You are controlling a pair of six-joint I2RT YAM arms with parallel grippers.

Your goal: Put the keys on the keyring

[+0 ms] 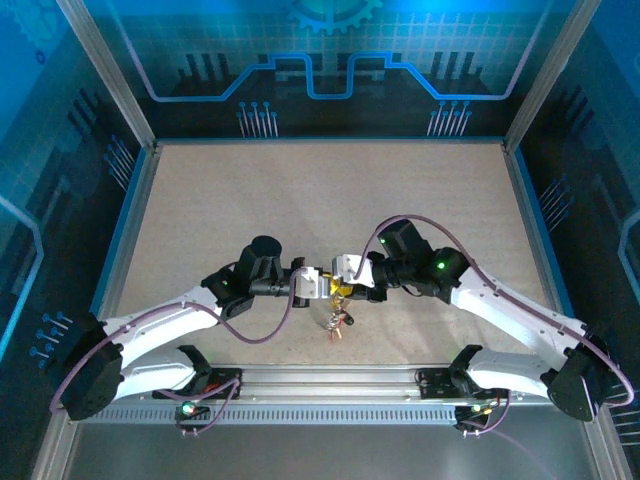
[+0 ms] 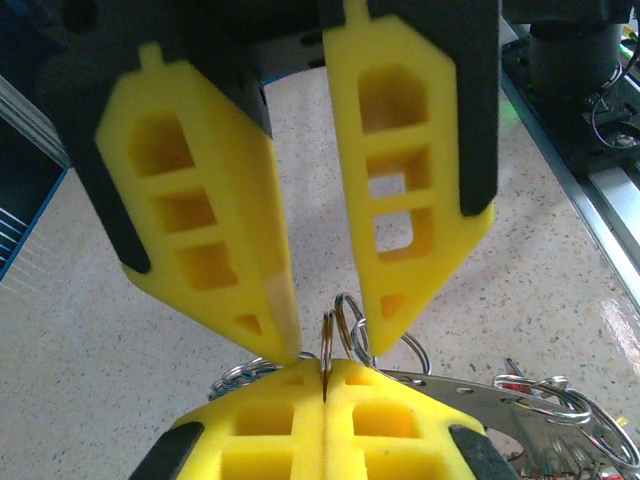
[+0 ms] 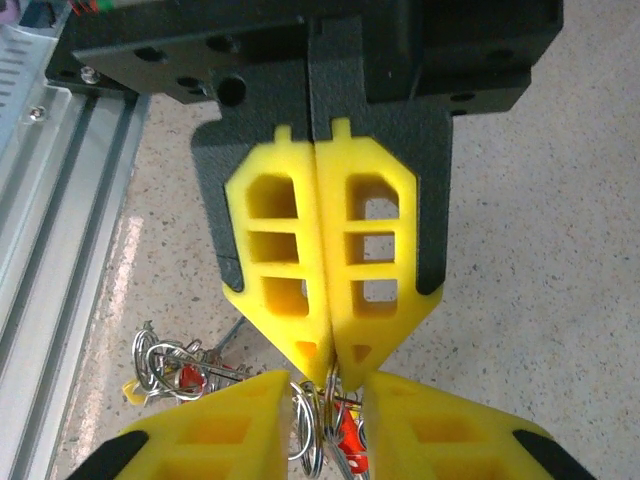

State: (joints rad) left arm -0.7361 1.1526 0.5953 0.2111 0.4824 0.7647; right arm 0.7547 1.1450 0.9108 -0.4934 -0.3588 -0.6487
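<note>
While the left gripper point(image 2: 325, 378) clamps a thin wire ring point(image 2: 341, 322) upright, the narrowly parted right gripper point(image 2: 332, 348) straddles its top.

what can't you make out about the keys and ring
Top view: small coloured-head metal keys, too small to count.
Left wrist view: flat grey metal keyring, cut off by the bottom edge.
Right wrist view: thin wire rings, half hidden between the right end effector's yellow fingers.

Two arms, left arm point(image 1: 150, 335) and right arm point(image 1: 520, 315); two grippers, left gripper point(image 2: 325, 368) and right gripper point(image 3: 328, 385); four yellow foam fingers point(image 2: 210, 260) altogether. One keyring point(image 2: 327, 335), its wire loops too tangled to count. Two red key heads point(image 3: 185, 378) and one yellow key head point(image 3: 130, 390) visible.
</note>
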